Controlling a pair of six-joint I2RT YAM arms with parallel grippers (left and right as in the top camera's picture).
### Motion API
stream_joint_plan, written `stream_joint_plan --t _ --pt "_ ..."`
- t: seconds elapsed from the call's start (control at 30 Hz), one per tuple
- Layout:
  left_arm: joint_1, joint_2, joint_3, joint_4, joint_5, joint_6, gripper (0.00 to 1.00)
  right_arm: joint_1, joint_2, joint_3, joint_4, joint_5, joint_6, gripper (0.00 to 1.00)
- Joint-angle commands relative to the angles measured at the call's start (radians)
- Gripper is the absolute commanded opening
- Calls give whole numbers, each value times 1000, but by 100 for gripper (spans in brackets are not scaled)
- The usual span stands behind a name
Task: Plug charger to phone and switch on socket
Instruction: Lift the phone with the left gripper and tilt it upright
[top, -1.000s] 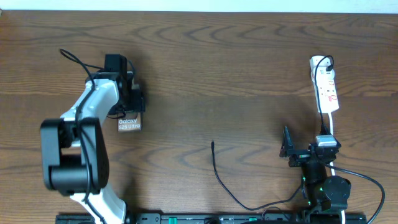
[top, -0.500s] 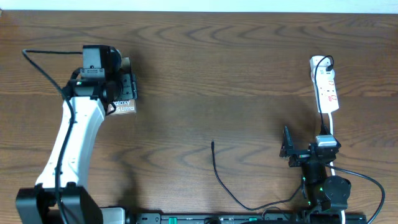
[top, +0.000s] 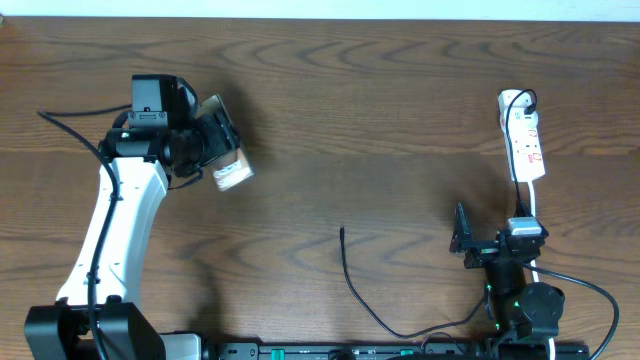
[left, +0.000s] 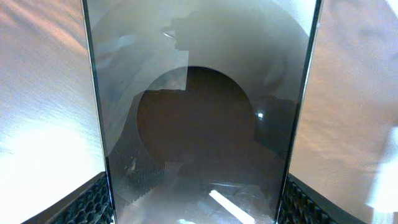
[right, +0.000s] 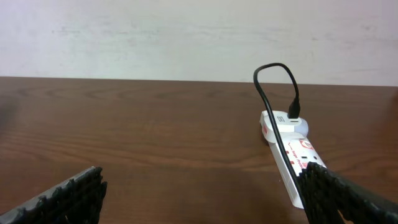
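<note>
Overhead, the table (top: 400, 90) shows broad bare wood beside the socket (top: 523, 135), which lies close to the far edge. Well apart from the socket, across that open stretch, the left gripper (top: 203, 140) is clamped on the phone (top: 232, 174), held at a slant; its glossy face fills the gap between the pads (left: 93, 202). The charger (top: 352, 285) tip lies loose, between phone and socket. The right gripper (right: 202, 171) sits just in front of the socket, fingers spread wide and holding nothing. Print on the phone's brown patch and the socket's red marks is too small to read.
</note>
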Motion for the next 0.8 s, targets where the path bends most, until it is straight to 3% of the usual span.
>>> stream_joint_plan --t 0.0,0.4,0.63,0.77 --pt "0 -17 32 5 182 -299 8 3 -5 -1 -5 11 -11 99" --pt "8 -17 32 27 611 -702 8 3 -5 -1 -5 11 -11 99" --pt "31 -17 32 27 756 -995 7 3 -5 -1 -5 11 -11 99" --pt "40 -17 32 27 801 -1065 7 3 -5 -1 -5 11 -11 99"
